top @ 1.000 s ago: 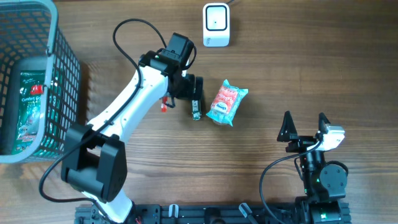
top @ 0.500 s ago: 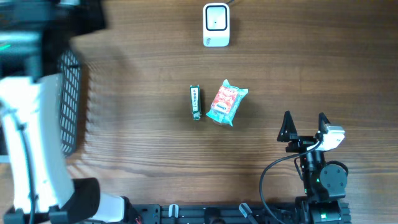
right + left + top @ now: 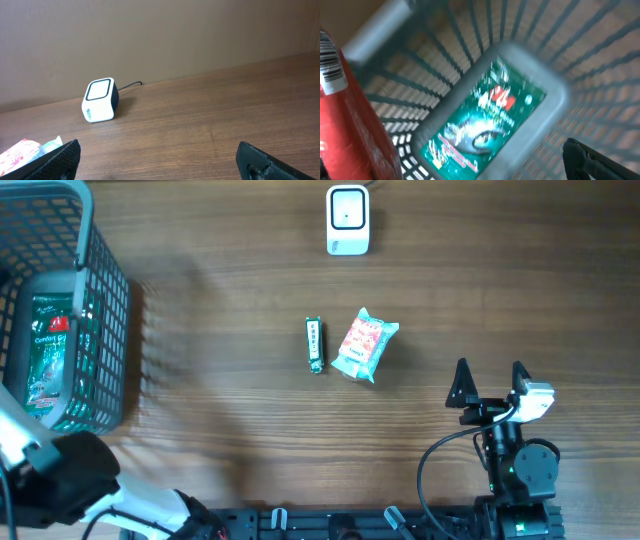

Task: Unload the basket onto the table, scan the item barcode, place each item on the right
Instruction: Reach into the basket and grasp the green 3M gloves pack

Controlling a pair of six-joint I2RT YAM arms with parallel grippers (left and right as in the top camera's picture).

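Note:
The white barcode scanner (image 3: 347, 220) stands at the back of the table and also shows in the right wrist view (image 3: 100, 100). Two items lie mid-table: a slim green stick pack (image 3: 315, 344) and a pink snack packet (image 3: 365, 345). My left gripper (image 3: 470, 172) hangs open over the green basket (image 3: 105, 300), looking down on a green packet (image 3: 485, 120) inside. Only its right finger (image 3: 590, 160) shows. A red thing with a barcode label (image 3: 350, 120) fills that view's left edge. My right gripper (image 3: 490, 380) rests open and holds nothing at the front right.
The basket fills the far left of the table, with the green packet (image 3: 50, 350) lying flat in it. The left arm's base (image 3: 70, 480) sits at the front left. A cable runs back from the scanner. The pink packet's corner (image 3: 25, 150) shows low left in the right wrist view.
The left arm has left the green stick pack lying mid-table and swung far left to above the basket. The stick pack, pink packet and right arm have not moved.

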